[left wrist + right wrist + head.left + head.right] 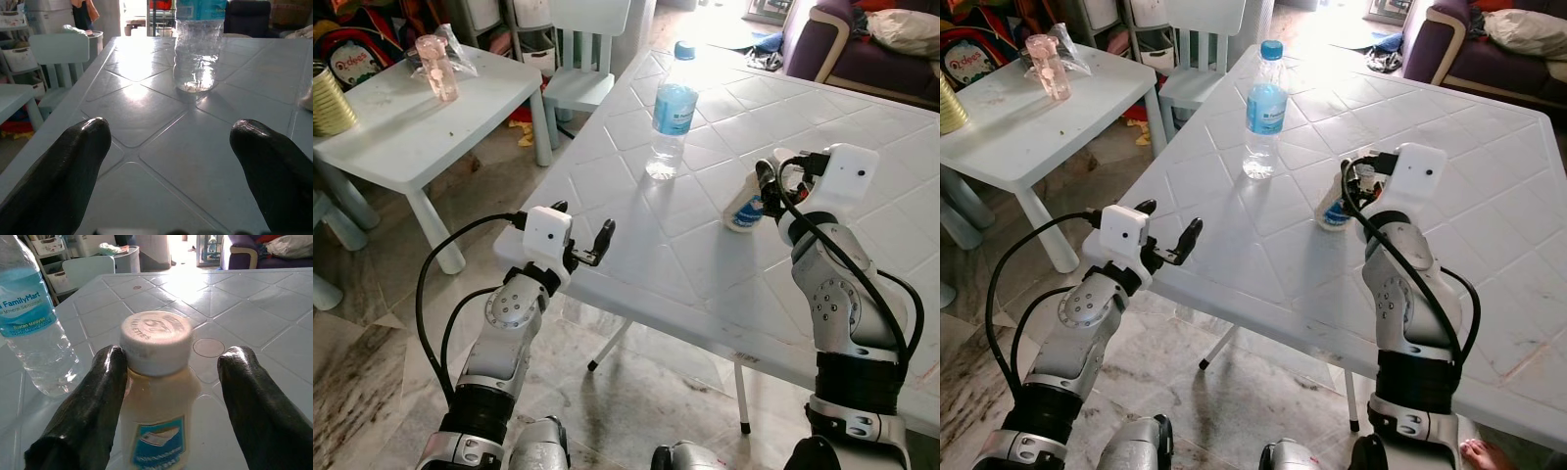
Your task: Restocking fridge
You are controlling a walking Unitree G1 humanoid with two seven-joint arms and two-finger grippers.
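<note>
- Our right gripper (168, 382) has its fingers (93, 401) spread wide around a small bottle (156, 401); one finger touches the side of its white cap (156, 347), the other stands apart from it, so nothing is clamped.
- Our left gripper (171, 161) is wide open too, holding nothing; its fingers (58, 171) hang just over the near edge of the table (705, 245).
- Reading the labels: the water bottle (672, 110) says "FamilyMart" on its blue band, with smaller lines below that look like "Mineral" and "Buatan Malaysia". The small bottle's cap carries raised writing, partly readable as "MINUTES", and its blue label shows a small picture we cannot read.
- We see the small bottle standing upright on the white table, cap between our right gripper's fingers, holding pale yellowish liquid.
- We see the water bottle upright with a blue cap, farther in on the table, near the small bottle but not touching it, and well ahead of our left gripper.
- Off to our left stands a low side table (401, 127) with a pink cup (438, 67) on it, and a pale chair (582, 59) behind.
- A purple sofa (862, 49) stands beyond the table's far right corner.
</note>
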